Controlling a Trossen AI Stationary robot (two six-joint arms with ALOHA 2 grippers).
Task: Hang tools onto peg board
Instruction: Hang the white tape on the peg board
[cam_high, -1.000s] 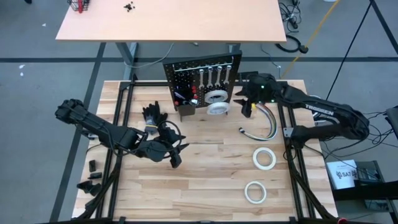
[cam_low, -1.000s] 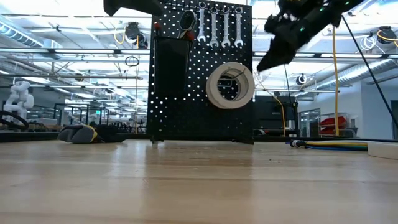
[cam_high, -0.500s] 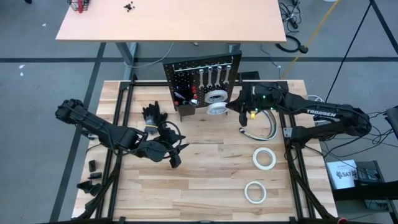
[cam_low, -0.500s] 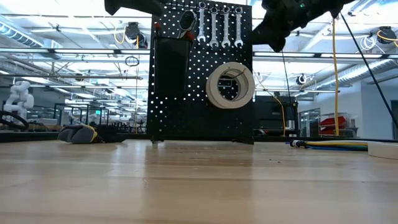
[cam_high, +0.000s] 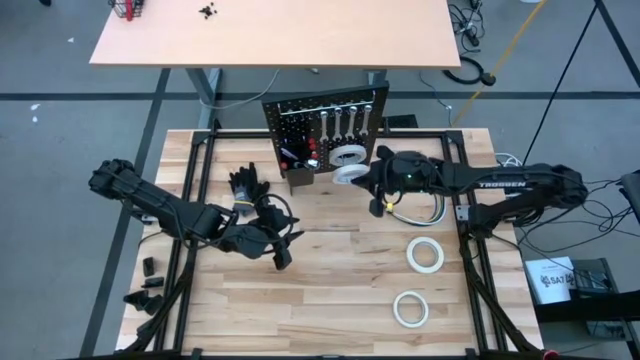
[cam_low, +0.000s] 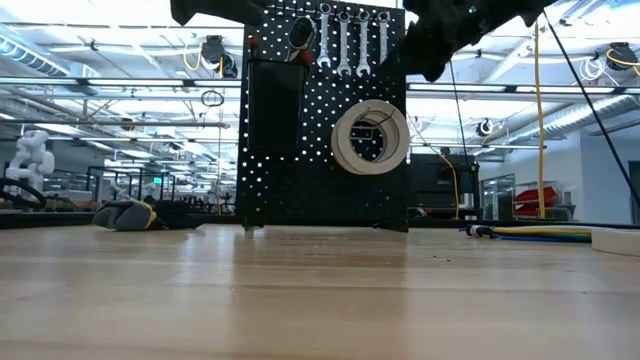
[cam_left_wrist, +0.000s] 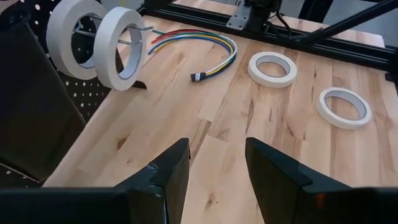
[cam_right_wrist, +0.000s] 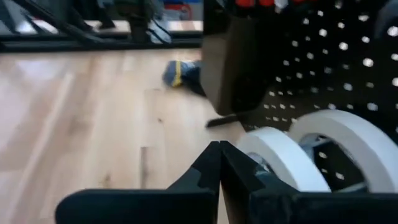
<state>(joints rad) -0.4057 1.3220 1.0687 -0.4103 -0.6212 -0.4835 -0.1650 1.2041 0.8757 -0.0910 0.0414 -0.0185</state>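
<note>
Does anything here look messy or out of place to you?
Two tape rolls lie flat on the table, not yet hung with the pair on the peg board. A loose bundle of coloured wires lies beside the board.

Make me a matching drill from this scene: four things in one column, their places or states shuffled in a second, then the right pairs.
Things:
1. wrenches
2. two hung tape rolls
3. two loose tape rolls
4. left tool

Places or states:
A. flat on the table, right side
B. open, above bare wood
C. in a row along the peg board's top
D. on a wire hook

Pairs: 1-C, 2-D, 3-A, 4-B
</note>
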